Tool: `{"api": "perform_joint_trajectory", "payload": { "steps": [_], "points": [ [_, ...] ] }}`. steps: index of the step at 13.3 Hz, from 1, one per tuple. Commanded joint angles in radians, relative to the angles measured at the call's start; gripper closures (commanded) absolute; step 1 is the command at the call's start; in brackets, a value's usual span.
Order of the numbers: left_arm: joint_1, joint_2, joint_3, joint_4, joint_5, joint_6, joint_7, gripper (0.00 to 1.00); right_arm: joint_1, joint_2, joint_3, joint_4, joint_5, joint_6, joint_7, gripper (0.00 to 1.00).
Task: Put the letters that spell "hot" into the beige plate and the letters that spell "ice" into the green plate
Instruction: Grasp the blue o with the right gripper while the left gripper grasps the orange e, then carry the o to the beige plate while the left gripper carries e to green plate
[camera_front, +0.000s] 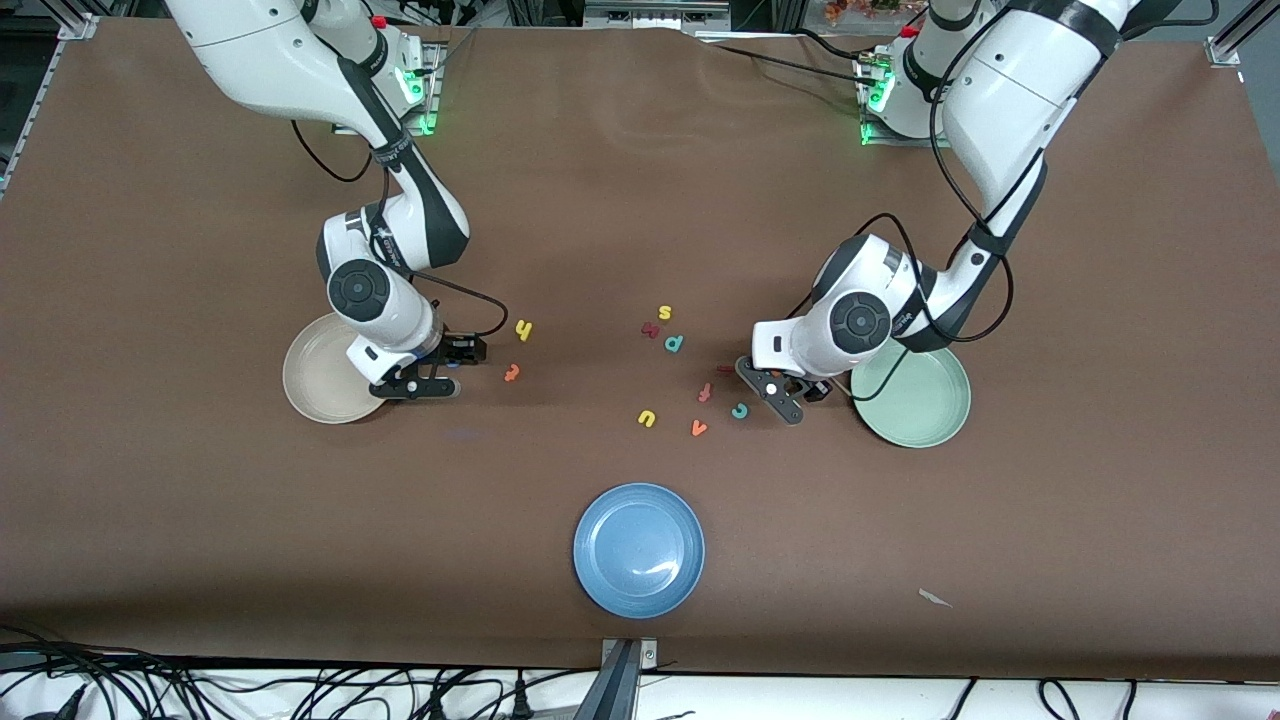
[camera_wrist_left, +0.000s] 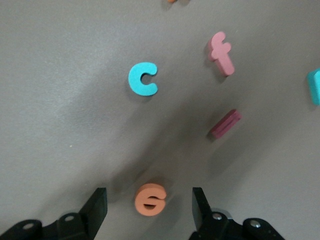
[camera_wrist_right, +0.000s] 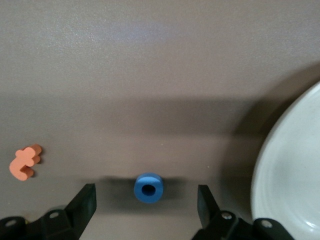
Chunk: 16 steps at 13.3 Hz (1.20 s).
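Letters lie scattered on the brown table (camera_front: 640, 200) in the front view. The right gripper (camera_front: 432, 385) is down at the tabletop just beside the beige plate (camera_front: 310, 385), with the yellow "h" (camera_front: 523, 329) and the orange "t" (camera_front: 511, 373) near it toward the table's middle. The left gripper (camera_front: 783, 395) is low beside the green plate (camera_front: 925, 405); the teal "c" (camera_front: 739, 410) sits just next to it. Around the middle are the reddish "f" (camera_front: 704, 392), orange "v" (camera_front: 699, 428), yellow "u" (camera_front: 647, 418), teal "p" (camera_front: 674, 343) and yellow "s" (camera_front: 664, 313). A blue plate (camera_front: 638, 548) rests nearer the front camera than all of them. Both task plates show bare inside.

From the left wrist view, the left gripper (camera_wrist_left: 149, 206) has its fingers spread apart, and the orange "e" (camera_wrist_left: 150, 199) lies on the table between them, touched by neither. The teal "c" (camera_wrist_left: 143, 78), the dark red "i" (camera_wrist_left: 225, 123) and the reddish "f" (camera_wrist_left: 222, 52) lie apart from it.

From the right wrist view, the right gripper (camera_wrist_right: 146, 202) likewise stands wide, straddling the blue "o" (camera_wrist_right: 148, 188) with a gap on each side, holding nothing. The orange "t" (camera_wrist_right: 24, 162) lies off to one side, and the rim of the beige plate (camera_wrist_right: 287, 170) shows at the other.
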Motion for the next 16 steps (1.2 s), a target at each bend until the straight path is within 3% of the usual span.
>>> {"api": "perform_joint_trajectory", "payload": {
  "steps": [1, 3, 6, 8, 9, 11, 12, 14, 16],
  "points": [
    [0.0, -0.019, 0.002, -0.028, 0.063, 0.013, -0.049, 0.3, -0.006, -0.004, 0.005, -0.012, 0.01, 0.019, 0.004, 0.27],
    [0.0, -0.016, 0.002, -0.03, 0.065, 0.015, -0.049, 0.41, -0.006, -0.003, 0.005, -0.01, 0.01, 0.019, 0.004, 0.31],
    [0.0, -0.019, 0.002, -0.04, 0.071, 0.015, -0.063, 0.41, -0.011, 0.005, 0.005, -0.005, 0.01, 0.022, 0.004, 0.3],
    [-0.002, -0.02, -0.003, -0.048, 0.073, 0.013, -0.084, 0.47, -0.012, 0.017, 0.005, -0.004, 0.01, 0.036, 0.004, 0.3],
    [-0.002, -0.02, -0.004, -0.05, 0.073, 0.015, -0.086, 0.54, -0.013, 0.025, 0.005, -0.004, 0.01, 0.054, 0.004, 0.3],
    [-0.011, -0.019, -0.004, -0.05, 0.073, 0.015, -0.087, 0.8, -0.013, 0.031, 0.005, -0.004, 0.01, 0.062, 0.013, 0.3],
    [-0.011, -0.019, -0.004, -0.048, 0.073, 0.015, -0.087, 0.89, -0.011, 0.029, 0.005, -0.004, 0.01, 0.057, 0.022, 0.32],
    [-0.011, -0.024, -0.006, -0.045, 0.073, 0.012, -0.089, 0.92, -0.011, 0.028, 0.005, -0.004, 0.01, 0.056, 0.029, 0.53],
    [0.004, -0.059, -0.006, -0.042, 0.073, -0.005, -0.083, 0.92, -0.011, 0.026, 0.005, -0.004, 0.01, 0.053, 0.029, 0.53]
  ]
}}
